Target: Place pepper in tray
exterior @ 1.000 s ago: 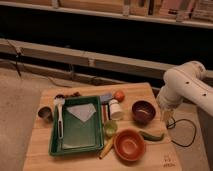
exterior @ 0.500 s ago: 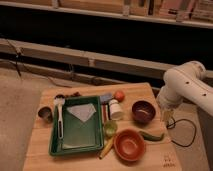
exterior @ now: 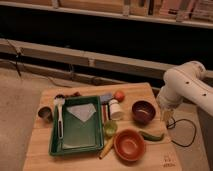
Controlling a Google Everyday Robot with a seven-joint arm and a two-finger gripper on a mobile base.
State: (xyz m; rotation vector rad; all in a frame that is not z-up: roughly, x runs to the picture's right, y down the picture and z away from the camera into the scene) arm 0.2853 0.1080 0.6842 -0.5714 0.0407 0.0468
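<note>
Dark shelving backs a wooden table (exterior: 45, 157), and the white arm's gripper (exterior: 167, 116) hangs at its right edge, just right of the brown bowl (exterior: 143, 111); whether it is released or clenched I cannot tell. Apart from it, slightly left and nearer the camera, the pepper (exterior: 151, 135) lies flat beside the orange bowl (exterior: 129, 145), long axis running roughly left to right. Once lifted, it likely must travel left past both bowls to the tray (exterior: 77, 136).
</note>
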